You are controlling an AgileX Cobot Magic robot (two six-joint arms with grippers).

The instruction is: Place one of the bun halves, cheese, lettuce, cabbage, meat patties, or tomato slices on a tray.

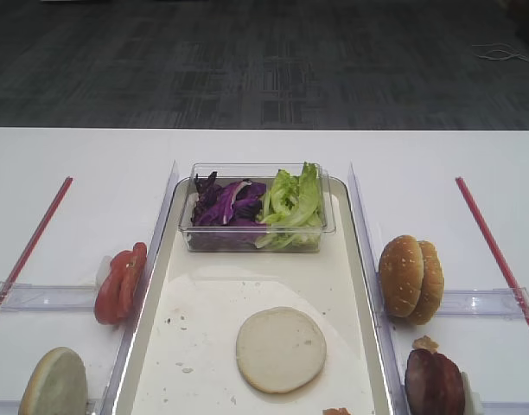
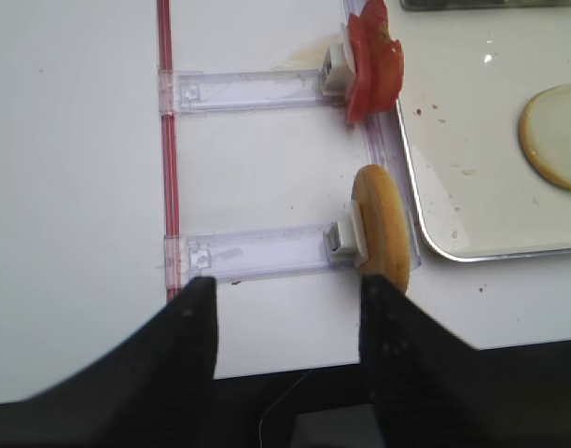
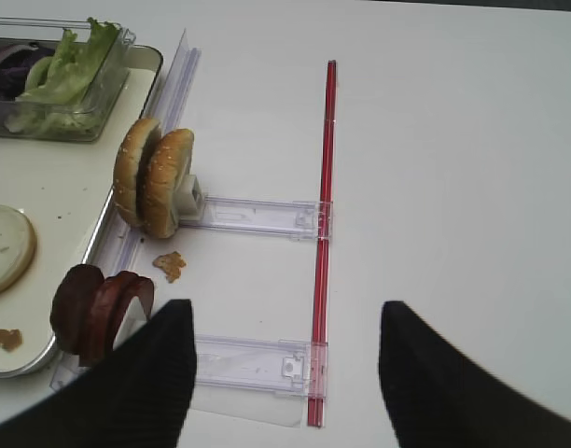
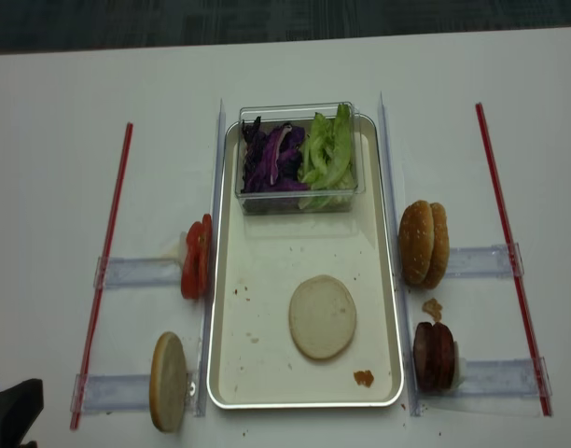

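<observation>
While both hang empty above the table, left gripper (image 2: 285, 327) and right gripper (image 3: 285, 359) stand open

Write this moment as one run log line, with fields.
tray: one bun half lying flat | left pincer: open, empty | right pincer: open, empty | meat patties: outside tray

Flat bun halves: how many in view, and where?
2. One bun half lies flat on the tray; the other stands on edge in a holder left of the tray. More could be hidden behind it.
</observation>
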